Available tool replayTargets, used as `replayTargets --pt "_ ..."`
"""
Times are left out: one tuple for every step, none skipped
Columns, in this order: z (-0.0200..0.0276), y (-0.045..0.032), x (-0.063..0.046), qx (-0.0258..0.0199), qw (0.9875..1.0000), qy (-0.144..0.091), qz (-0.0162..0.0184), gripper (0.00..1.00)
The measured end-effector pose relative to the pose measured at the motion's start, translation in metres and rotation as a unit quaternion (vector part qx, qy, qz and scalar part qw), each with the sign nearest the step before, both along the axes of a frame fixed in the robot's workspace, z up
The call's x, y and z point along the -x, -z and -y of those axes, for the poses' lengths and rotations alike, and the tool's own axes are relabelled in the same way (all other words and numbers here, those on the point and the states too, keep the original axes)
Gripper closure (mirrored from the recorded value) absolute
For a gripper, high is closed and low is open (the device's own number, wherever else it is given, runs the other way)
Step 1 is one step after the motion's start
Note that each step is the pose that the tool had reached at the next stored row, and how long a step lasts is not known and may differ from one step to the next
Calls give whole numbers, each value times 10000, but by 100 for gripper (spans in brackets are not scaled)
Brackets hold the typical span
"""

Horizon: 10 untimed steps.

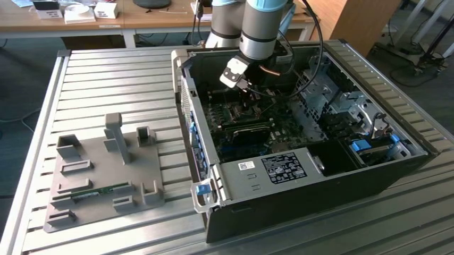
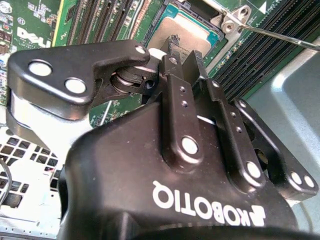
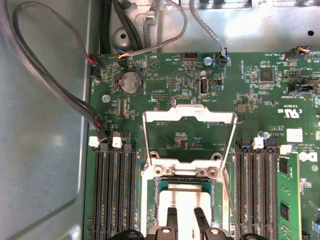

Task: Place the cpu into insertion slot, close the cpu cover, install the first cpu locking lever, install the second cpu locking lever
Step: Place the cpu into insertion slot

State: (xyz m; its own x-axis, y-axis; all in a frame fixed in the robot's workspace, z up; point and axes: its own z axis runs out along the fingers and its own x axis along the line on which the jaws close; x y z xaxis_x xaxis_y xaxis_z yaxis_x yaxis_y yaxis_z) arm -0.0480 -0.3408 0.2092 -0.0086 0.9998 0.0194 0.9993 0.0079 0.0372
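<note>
Slatted metal tabletop [image 1: 106, 79] carries an open case [image 1: 298, 196] with the arm reaching in; on the green board the cpu [image 3: 189, 195] lies flat in the slot [image 3: 161, 197], and the cover [image 3: 165, 116] stands open on its hinge just beyond. Judged: cpu light, rigid, smooth-topped and fragile underneath, best taken by two opposite edges; cover thin and springy, best pushed at its free edge. Pincer [image 3: 185, 214] hangs close over the cpu's top, fingers a narrow gap apart with nothing between them; contact cannot be told.
</note>
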Motion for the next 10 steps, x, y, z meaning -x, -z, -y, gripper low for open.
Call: replayTargets --pt "0 0 0 0 10000 0 0 73" --pt "0 0 0 0 10000 0 0 73" --pt "0 0 0 0 10000 0 0 73" --pt "0 -1 0 0 10000 0 0 73" --pt "0 -1 0 0 10000 0 0 75" --pt "0 -1 0 0 10000 0 0 75" --pt "0 -1 0 0 10000 0 0 81" --pt "0 -1 0 0 10000 0 0 81" --pt "0 -2 0 0 10000 0 0 88" --pt "0 -2 0 0 10000 0 0 89"
